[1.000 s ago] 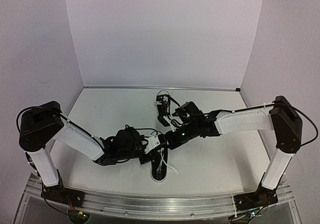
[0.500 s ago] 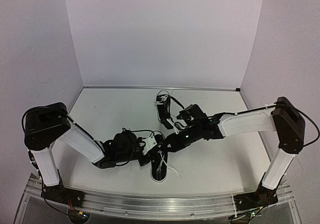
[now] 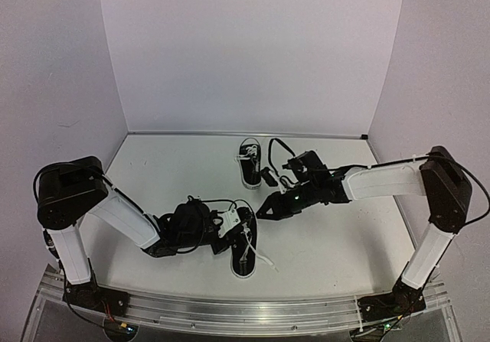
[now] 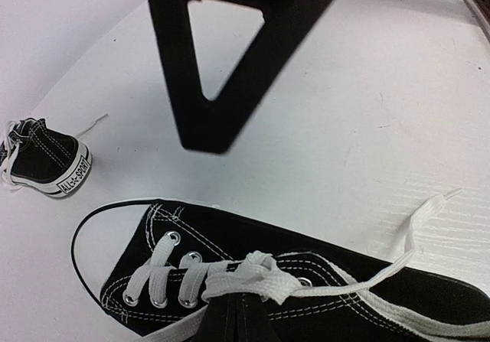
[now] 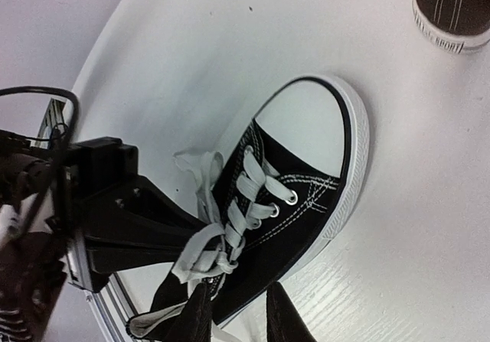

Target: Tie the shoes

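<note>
Near shoe (image 3: 243, 252) lies at centre-front of the table (image 3: 337, 242), heel toward the near edge. Far shoe (image 3: 249, 162) sits well apart, close to the back wall (image 3: 253, 59), heel toward the near shoe.

Change over the last second: the right gripper (image 3: 262, 213) was down on the near shoe's laces (image 4: 245, 275), jaws pressed together. It is now lifted and drawn back to the right, clear of the shoe. Right wrist view: its fingers are spread a little with nothing between them. It has let go.

Left gripper (image 4: 230, 320) is unchanged, fingers pressed together and, as far as the wrist views show, pinching the gathered laces at the knot. One loose lace end (image 4: 417, 218) trails onto the table on the shoe's right.

Reading: a crossing sits bunched over the eyelets, but no bow is visible. Judged early to midway on this shoe. Far shoe's state cannot be told from here.

Room: bare table right of the shoe and between the two shoes. Left arm lies low across the left side. Front rail (image 3: 230, 310) is near the heel, so there is little margin for pulling toward the bases.
</note>
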Motion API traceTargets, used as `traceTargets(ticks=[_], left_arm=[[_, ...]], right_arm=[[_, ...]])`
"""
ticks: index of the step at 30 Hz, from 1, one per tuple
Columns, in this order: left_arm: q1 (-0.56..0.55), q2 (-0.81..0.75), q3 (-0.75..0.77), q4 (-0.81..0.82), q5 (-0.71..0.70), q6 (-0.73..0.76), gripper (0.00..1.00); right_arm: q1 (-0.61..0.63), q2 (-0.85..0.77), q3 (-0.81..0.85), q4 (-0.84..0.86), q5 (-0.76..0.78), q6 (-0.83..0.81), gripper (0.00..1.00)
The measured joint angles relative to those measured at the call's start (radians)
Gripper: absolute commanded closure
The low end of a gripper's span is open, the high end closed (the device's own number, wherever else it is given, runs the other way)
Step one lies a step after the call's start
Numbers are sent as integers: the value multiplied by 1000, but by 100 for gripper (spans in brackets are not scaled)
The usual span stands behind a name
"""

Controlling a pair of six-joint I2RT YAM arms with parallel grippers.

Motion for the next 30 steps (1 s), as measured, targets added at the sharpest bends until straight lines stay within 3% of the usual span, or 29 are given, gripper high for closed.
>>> traceTargets(ticks=[16,30], left_arm=[[2,0,4,-18,24,23,100],[2,0,15,-29,28,26,100]], right_arm=[[34,103,16,13,-104,7,83],[49,120,36,20,-130,22,80]])
